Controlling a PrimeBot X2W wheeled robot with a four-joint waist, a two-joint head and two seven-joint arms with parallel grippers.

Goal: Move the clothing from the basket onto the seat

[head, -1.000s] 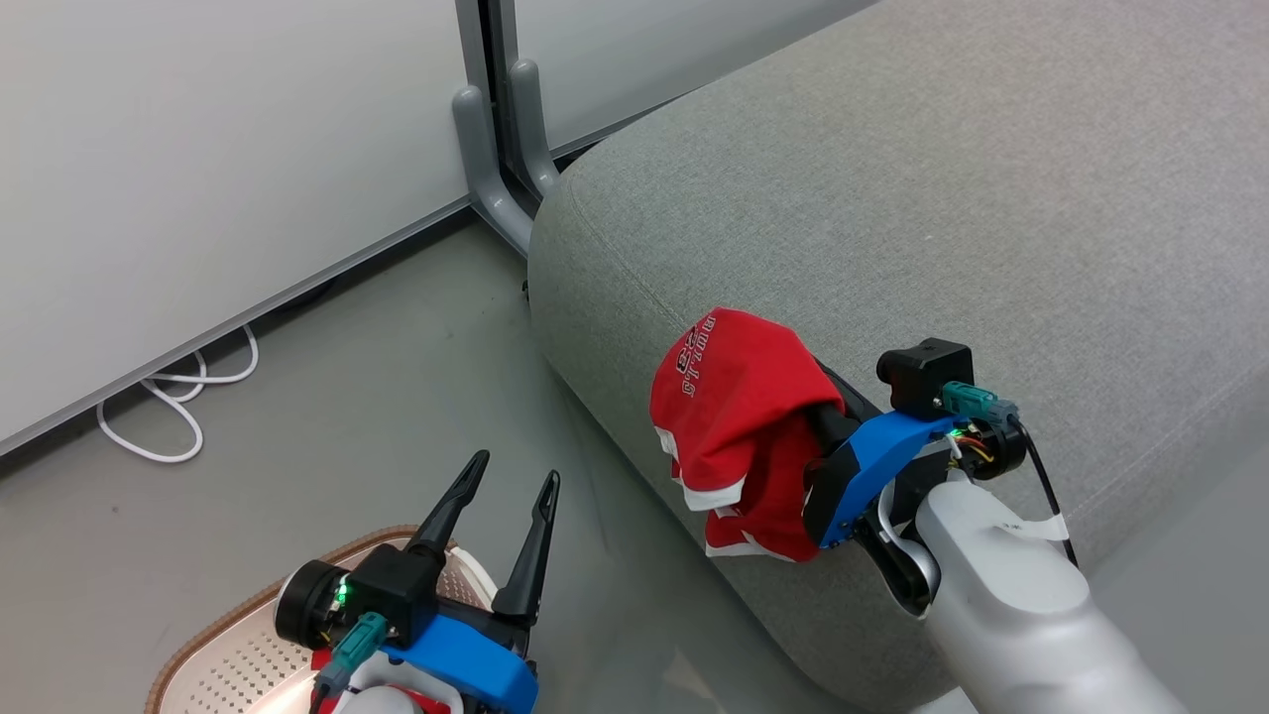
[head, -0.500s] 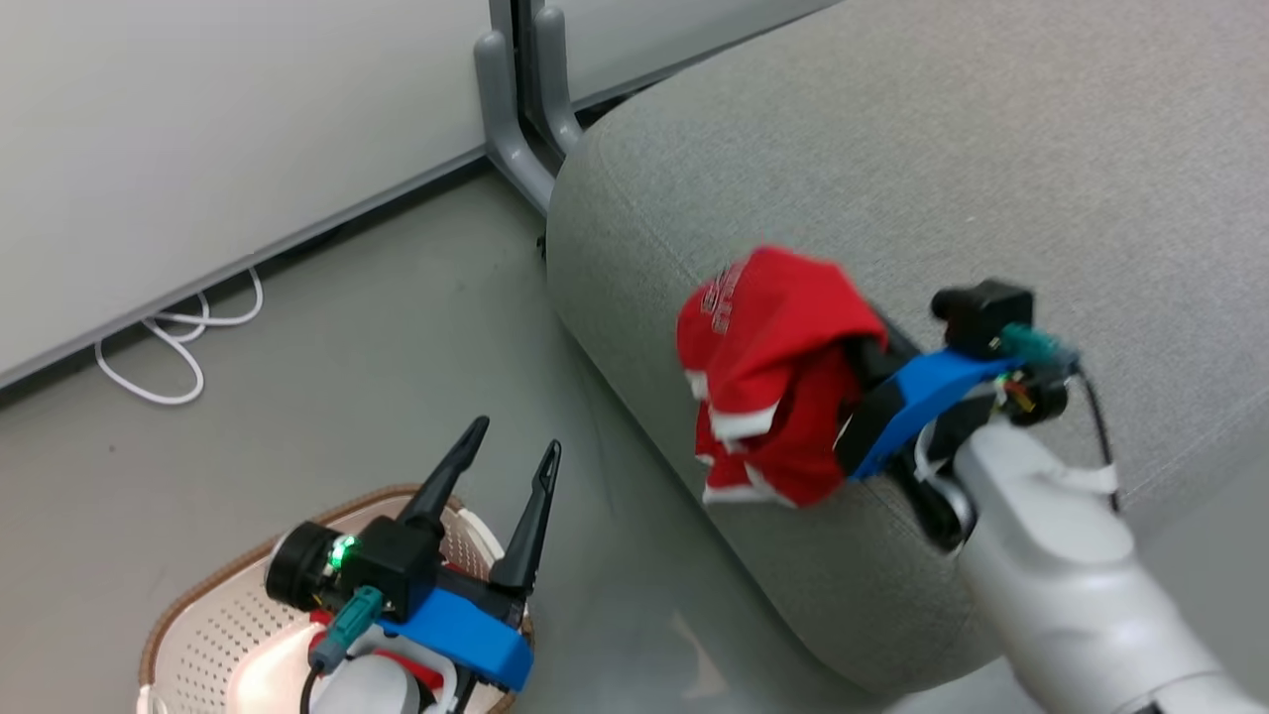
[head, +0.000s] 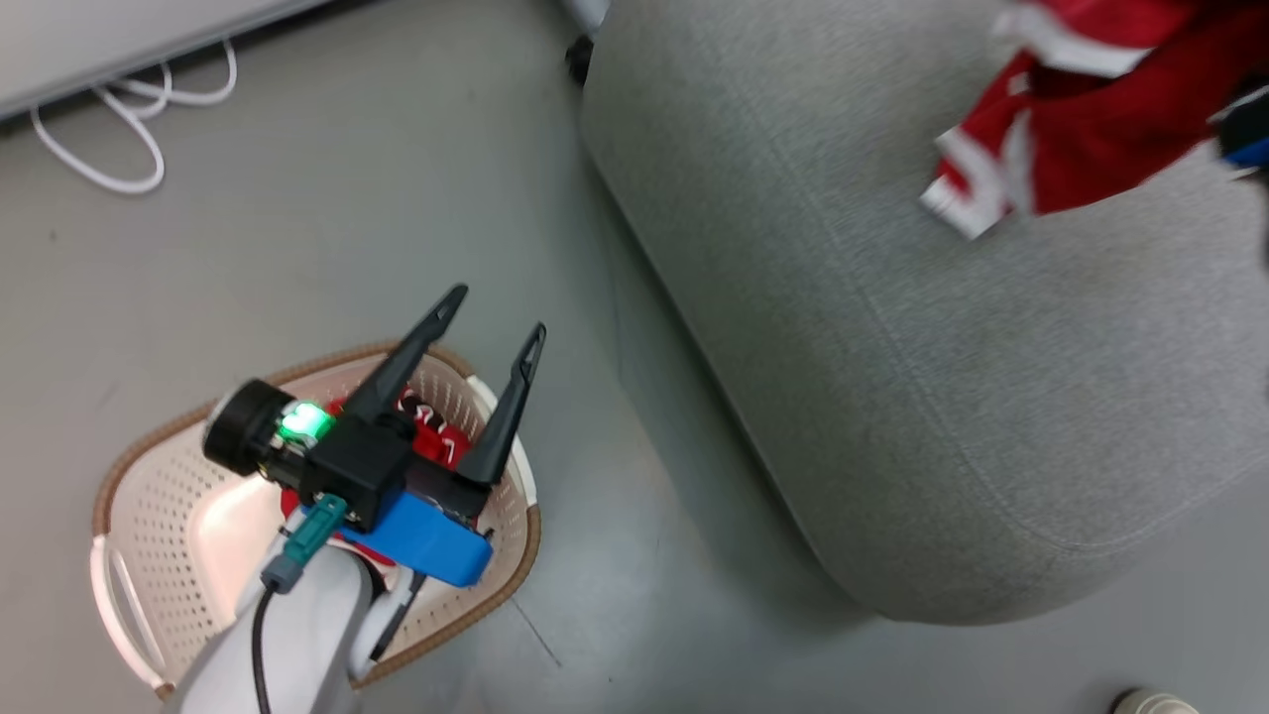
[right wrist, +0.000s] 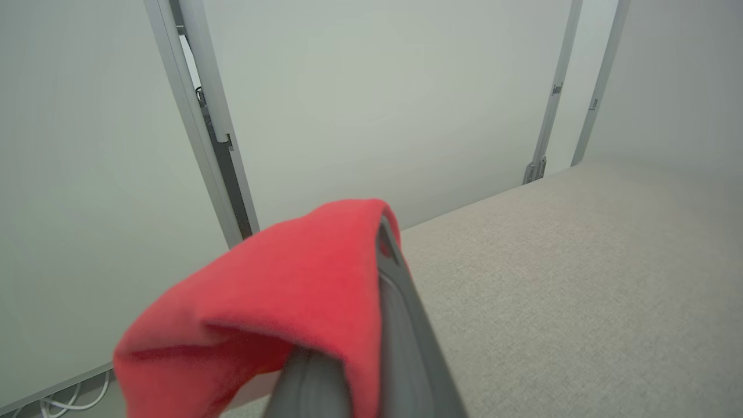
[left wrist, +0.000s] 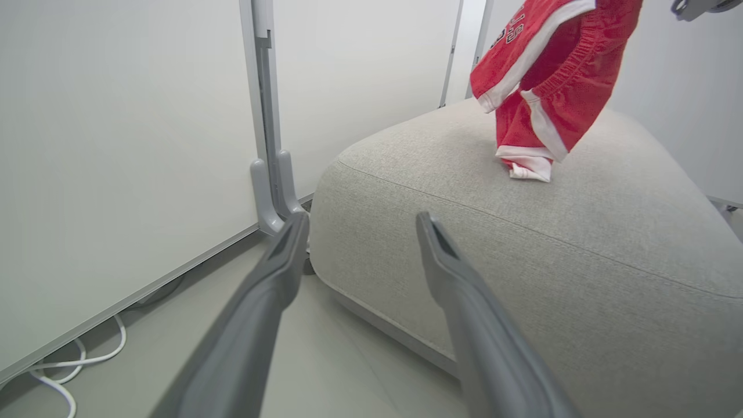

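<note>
One red garment (left wrist: 540,87) with white trim hangs from my right gripper (right wrist: 371,249), which is shut on it; the cloth (right wrist: 278,302) drapes over the fingers. Its lower hem reaches the top of the grey seat (left wrist: 522,261). In the head view this garment (head: 1091,129) is at the upper right, above the seat (head: 892,347). A second red garment (head: 436,436) lies in the cream basket (head: 109,476) on the floor, partly hidden by my left arm. My left gripper (head: 498,309) hovers open over the basket, its fingers (left wrist: 278,278) empty and pointing toward the seat's edge.
White cable loops (head: 99,149) lie on the grey floor by the wall. A grey partition post with a foot (left wrist: 267,174) stands just beyond the seat's corner. Pale wall panels (right wrist: 377,87) back the seat. Bare floor separates basket and seat.
The head camera has tilted down, bringing the basket further into view. My right gripper has carried the red garment from the seat's edge farther over the seat top. The left gripper stays open.
</note>
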